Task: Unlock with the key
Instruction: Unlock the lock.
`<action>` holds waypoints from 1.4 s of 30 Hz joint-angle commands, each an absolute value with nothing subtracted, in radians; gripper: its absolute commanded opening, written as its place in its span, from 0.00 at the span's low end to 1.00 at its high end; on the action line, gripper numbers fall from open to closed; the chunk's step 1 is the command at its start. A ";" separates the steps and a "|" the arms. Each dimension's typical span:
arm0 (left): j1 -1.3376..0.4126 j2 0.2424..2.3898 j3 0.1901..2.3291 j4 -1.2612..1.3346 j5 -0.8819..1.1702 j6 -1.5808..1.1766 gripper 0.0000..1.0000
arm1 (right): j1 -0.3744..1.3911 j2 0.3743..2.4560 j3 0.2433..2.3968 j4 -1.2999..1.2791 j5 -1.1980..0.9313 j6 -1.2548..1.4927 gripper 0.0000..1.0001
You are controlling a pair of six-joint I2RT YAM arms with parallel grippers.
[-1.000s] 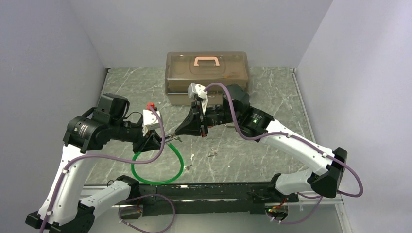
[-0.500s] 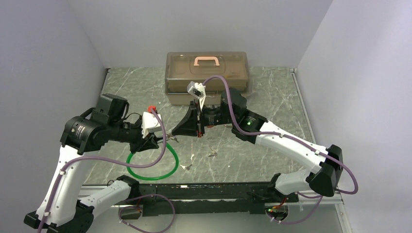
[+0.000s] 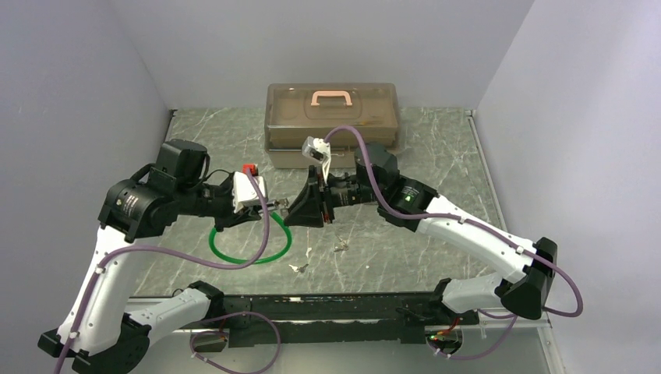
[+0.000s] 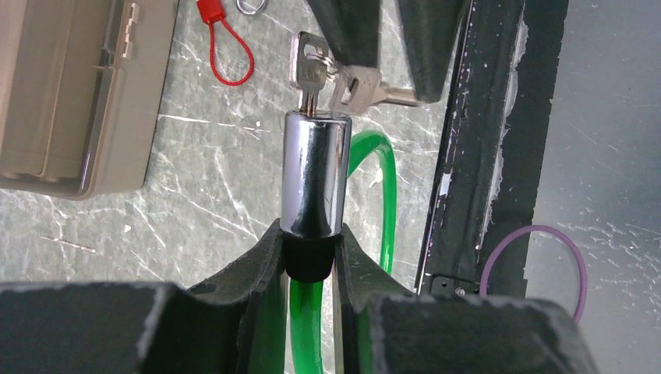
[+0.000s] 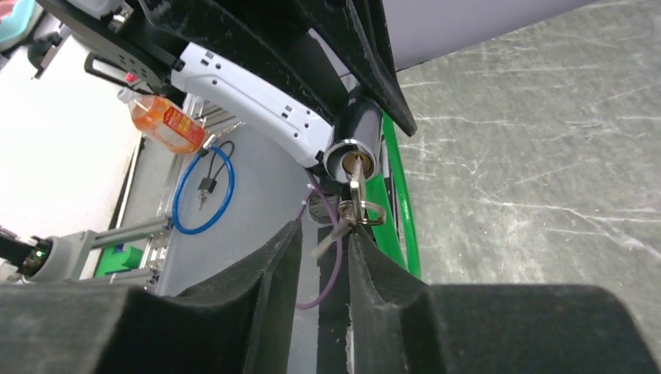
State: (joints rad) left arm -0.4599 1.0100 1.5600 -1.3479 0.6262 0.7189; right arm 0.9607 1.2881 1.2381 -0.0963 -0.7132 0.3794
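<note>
Key [image 4: 306, 68] is seated in the end of the chrome lock cylinder [image 4: 314, 175], which the left gripper [image 4: 310, 243] pinches at its base. Right gripper [image 5: 323, 234] sits just off that end, fingers slightly spread around the dangling spare key [image 4: 362, 86], gripping nothing. Next up, I reckon: pinch the key's head and twist.

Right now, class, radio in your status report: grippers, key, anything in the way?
Left gripper clamped on lock cylinder. Right gripper open around spare key. Key seated in cylinder's keyhole. Nothing blocking.

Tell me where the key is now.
Left wrist view, top centre: the key sits in the end of the chrome lock cylinder held by the left gripper, with the right gripper just beyond it.
</note>
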 commanded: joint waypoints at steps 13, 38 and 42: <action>-0.465 0.984 1.594 -1.322 0.673 0.735 0.00 | 0.934 1.297 1.467 -0.269 -0.591 0.169 0.52; -0.469 1.005 1.605 -1.300 0.647 0.728 0.00 | 0.951 1.377 1.479 -0.218 -0.732 0.228 0.00; -0.472 1.010 1.616 -1.289 0.645 0.726 0.00 | 0.957 1.370 1.447 -0.206 -0.720 0.233 0.00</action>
